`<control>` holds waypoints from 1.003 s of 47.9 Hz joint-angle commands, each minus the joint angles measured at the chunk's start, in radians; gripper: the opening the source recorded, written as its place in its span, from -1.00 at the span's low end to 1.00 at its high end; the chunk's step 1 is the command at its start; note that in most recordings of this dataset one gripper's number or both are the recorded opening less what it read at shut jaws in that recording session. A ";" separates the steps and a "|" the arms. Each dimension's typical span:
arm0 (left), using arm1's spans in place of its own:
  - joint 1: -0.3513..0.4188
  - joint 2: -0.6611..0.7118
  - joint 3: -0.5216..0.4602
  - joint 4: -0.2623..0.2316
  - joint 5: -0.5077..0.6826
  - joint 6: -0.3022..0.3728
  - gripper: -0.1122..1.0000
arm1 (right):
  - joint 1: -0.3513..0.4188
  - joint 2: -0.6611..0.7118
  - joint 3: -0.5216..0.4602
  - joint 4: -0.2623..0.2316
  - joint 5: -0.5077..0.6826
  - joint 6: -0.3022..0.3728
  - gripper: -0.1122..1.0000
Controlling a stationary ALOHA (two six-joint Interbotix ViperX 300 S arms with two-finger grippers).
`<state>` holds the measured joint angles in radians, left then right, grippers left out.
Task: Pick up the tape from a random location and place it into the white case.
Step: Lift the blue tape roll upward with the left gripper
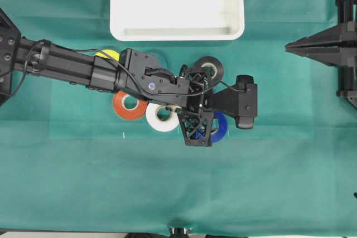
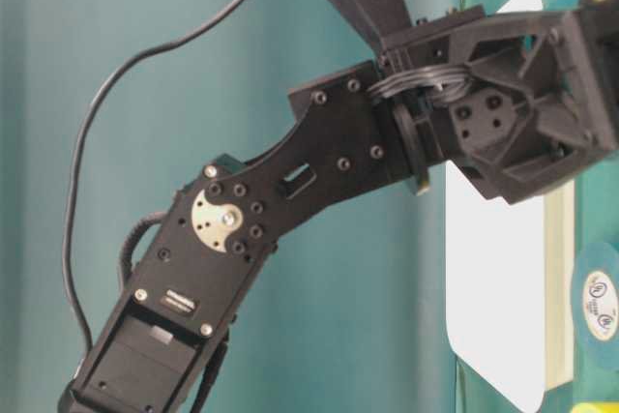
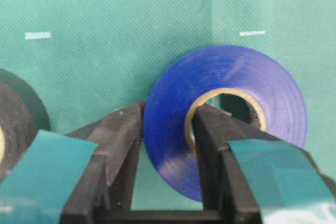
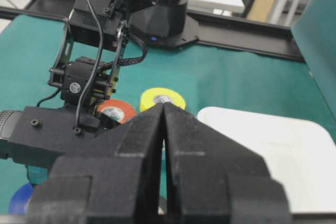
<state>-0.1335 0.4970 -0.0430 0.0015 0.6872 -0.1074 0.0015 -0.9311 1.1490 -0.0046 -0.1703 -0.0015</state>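
The blue tape (image 1: 219, 129) lies on the green cloth below the right part of the white case (image 1: 177, 32). My left gripper (image 1: 207, 120) reaches across from the left and stands over it. In the left wrist view the tape (image 3: 236, 82) has one finger (image 3: 126, 129) against its outer wall and the other (image 3: 210, 129) inside its pale core; my left gripper (image 3: 168, 116) is shut on that wall. My right gripper (image 1: 290, 45) is parked at the right edge, shut and empty (image 4: 164, 107). The right wrist view shows the case (image 4: 273, 145) and a bit of the tape (image 4: 20, 200).
A black roll (image 1: 212, 66) sits just beyond the left gripper, and shows at the left of the wrist view (image 3: 16, 124). An orange roll (image 1: 129, 106), a white roll (image 1: 162, 117) and a yellow roll (image 1: 107, 54) lie under the left arm. A teal roll (image 2: 598, 302) shows in the table-level view.
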 commanded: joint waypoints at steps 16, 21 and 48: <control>-0.015 -0.140 -0.020 -0.005 0.086 -0.003 -0.35 | 0.002 0.005 -0.021 0.000 -0.003 0.003 -0.80; -0.015 -0.184 -0.025 -0.003 0.115 -0.003 -0.35 | 0.002 0.005 -0.021 0.000 -0.003 0.003 -0.80; -0.014 -0.322 -0.158 0.000 0.321 0.003 -0.35 | 0.002 0.005 -0.023 0.000 0.003 0.005 -0.80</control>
<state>-0.1473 0.2347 -0.1657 -0.0015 0.9940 -0.1058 0.0031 -0.9311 1.1490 -0.0046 -0.1626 0.0015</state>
